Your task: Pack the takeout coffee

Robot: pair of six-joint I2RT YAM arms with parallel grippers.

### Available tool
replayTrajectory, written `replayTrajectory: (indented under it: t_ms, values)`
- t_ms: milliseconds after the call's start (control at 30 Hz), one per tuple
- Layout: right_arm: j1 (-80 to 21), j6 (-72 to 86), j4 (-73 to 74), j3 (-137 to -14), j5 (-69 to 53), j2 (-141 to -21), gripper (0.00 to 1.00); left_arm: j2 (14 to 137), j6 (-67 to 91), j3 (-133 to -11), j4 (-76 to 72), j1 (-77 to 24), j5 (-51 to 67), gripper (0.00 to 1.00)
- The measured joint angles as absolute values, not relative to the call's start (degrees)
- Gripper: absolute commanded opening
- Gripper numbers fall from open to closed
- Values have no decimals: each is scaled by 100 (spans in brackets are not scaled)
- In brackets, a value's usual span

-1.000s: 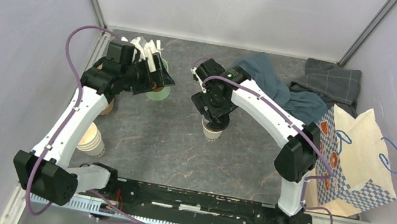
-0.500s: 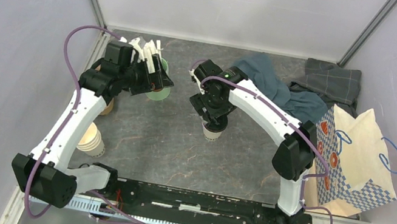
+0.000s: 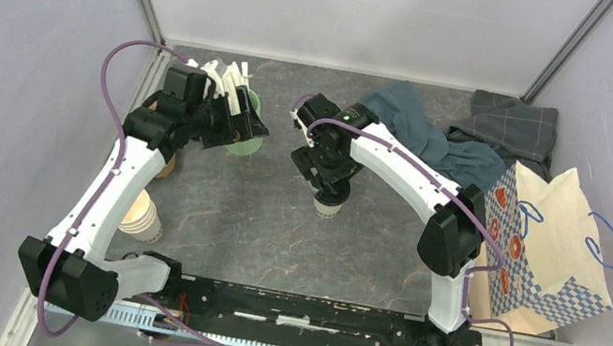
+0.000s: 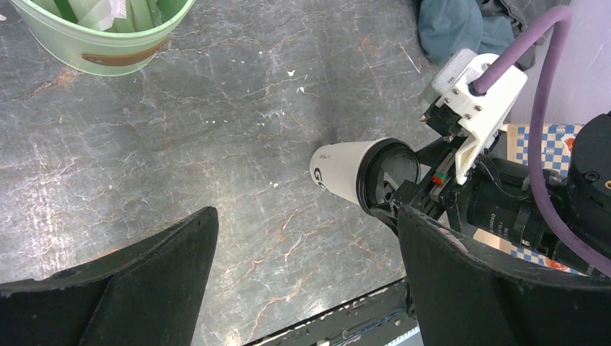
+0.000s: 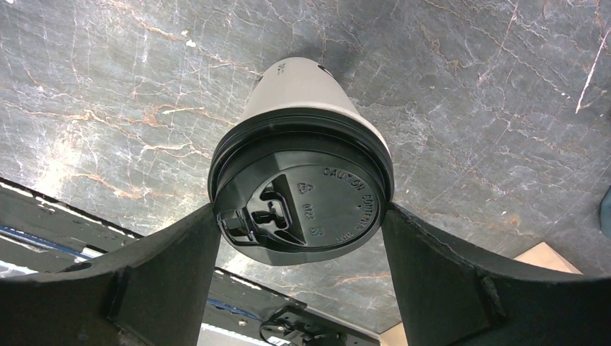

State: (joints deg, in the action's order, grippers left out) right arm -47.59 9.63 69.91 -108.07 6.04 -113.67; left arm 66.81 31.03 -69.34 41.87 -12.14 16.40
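With right gripper [image 5: 301, 216] clasping the coffee's black lid by its rim at table centre, fitting it onto the cup against spills, left gripper [image 4: 310, 288] gaping empty at ten.

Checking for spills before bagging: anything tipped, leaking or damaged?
Nothing stands out. The takeout coffee stands upright, black lid being fitted, and the table around it shows no liquid. The green mug is upright too.
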Motion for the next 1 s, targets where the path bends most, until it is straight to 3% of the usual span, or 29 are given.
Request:
replayTrajectory:
  t_ms: [133, 300, 467, 600, 833, 900, 1000]
  values:
    - [-4759, 961, 6991, -10807, 604, -11393, 89, 6681, 3092, -6934, 4189, -1214, 1640, 100]
    - [-4757, 956, 7000, -10822, 607, -11441, 98, 6681, 3074, -6934, 4189, -1219, 1640, 100]
    - [-4757, 958, 7074, -11203, 554, -11522, 98, 6683, 3074, -6897, 4191, -1243, 1662, 100]
    - [-4713, 982, 7026, -11187, 408, -11281, 98, 6720, 3076, -6895, 4191, -1260, 1870, 94]
    - [-3719, 1063, 6036, -8576, -685, -9004, 85, 7179, 3492, -6873, 4060, -1990, 2510, 66]
    - [-3157, 1083, 5568, -7824, -1186, -8388, 82, 7306, 3850, -6678, 3726, -2244, 2797, 64]
    - [-2355, 1179, 4587, -6521, -2202, -7664, 80, 7352, 4416, -6204, 3205, -2480, 3044, 72]
